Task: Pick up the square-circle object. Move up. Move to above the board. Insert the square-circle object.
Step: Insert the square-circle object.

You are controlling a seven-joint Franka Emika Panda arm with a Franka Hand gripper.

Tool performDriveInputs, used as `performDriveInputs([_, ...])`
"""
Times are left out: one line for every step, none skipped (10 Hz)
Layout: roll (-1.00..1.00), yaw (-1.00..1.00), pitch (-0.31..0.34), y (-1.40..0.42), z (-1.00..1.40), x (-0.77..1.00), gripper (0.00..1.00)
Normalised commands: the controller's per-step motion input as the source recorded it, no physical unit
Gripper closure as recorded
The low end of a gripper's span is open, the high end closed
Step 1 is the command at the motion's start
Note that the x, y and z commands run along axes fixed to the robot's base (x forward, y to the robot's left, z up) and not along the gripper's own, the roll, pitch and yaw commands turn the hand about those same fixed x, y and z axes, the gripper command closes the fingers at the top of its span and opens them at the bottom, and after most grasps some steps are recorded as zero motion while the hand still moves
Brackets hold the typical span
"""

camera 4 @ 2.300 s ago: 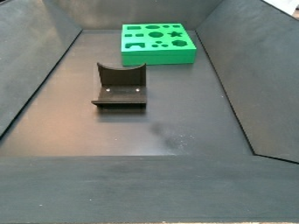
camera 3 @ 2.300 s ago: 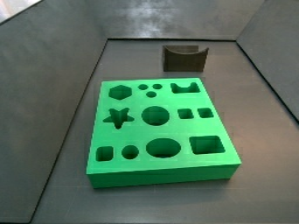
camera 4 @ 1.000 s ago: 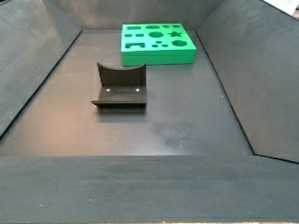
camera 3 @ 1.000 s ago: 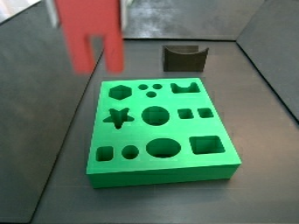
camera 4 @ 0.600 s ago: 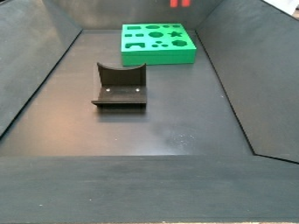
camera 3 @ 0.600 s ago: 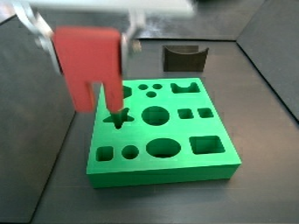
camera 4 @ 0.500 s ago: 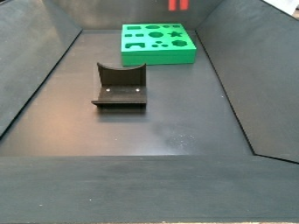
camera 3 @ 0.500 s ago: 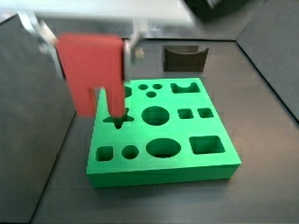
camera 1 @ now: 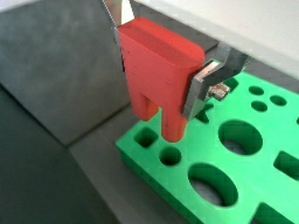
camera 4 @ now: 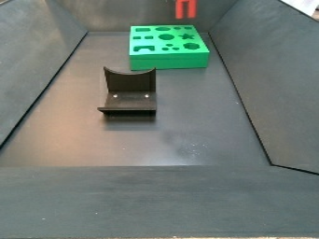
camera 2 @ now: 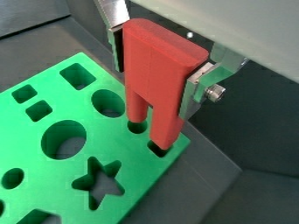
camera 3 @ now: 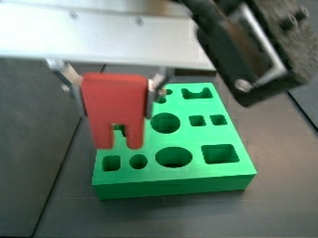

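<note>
Red square-circle object (camera 3: 114, 113) clamped in gripper (camera 1: 163, 74), hanging over green board (camera 3: 218, 170).

Fingers (camera 2: 201, 87) closed flat against object's upper sides, notched end down. In both wrist views, prongs poised just above small holes at board's edge (camera 2: 47, 136), not yet seated. In a side view, dark fixture (camera 4: 127, 93) at about 7 o'clock from board (camera 4: 169, 58), well apart.

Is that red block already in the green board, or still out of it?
Still out. The end effector holds the square-circle object upright over the board; both wrist views show its notched end above the holes.
</note>
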Motion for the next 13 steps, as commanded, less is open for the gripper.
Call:
performDriveInputs([-0.07, 0.43, -0.323, -0.02, -0.53, 0.03, 1.00])
performDriveInputs([-0.09, 0.37, -0.357, -0.03, -0.45, 0.00, 1.00])
performDriveInputs([-0.04, 0.28, -0.246, 0.00, -0.31, -0.05, 1.00])
performDriveInputs([-0.06, 0.20, -0.157, 0.00, -0.20, -0.17, 1.00])
performDriveInputs([-0.04, 0.08, -0.089, 0.00, -0.17, 0.00, 1.00])
performDriveInputs([0.00, 0.00, -0.044, 0.00, -0.27, 0.00, 1.00])
performDriveInputs([0.00, -0.03, -0.039, 0.00, -0.41, 0.00, 1.00])
performDriveInputs([0.00, -0.23, -0.041, -0.06, -0.48, 0.09, 1.00])
performDriveInputs([0.00, -0.45, 0.000, -0.10, -0.54, 0.17, 1.00])
performDriveInputs([0.00, -0.47, 0.000, -0.12, -0.60, 0.19, 1.00])
performDriveInputs([0.04, -0.44, -0.081, -0.20, -0.72, 0.06, 1.00])
performDriveInputs([0.10, -0.42, -0.056, -0.25, -0.71, 0.00, 1.00])
performDriveInputs([0.04, -0.25, -0.111, -0.12, -0.69, -0.07, 1.00])
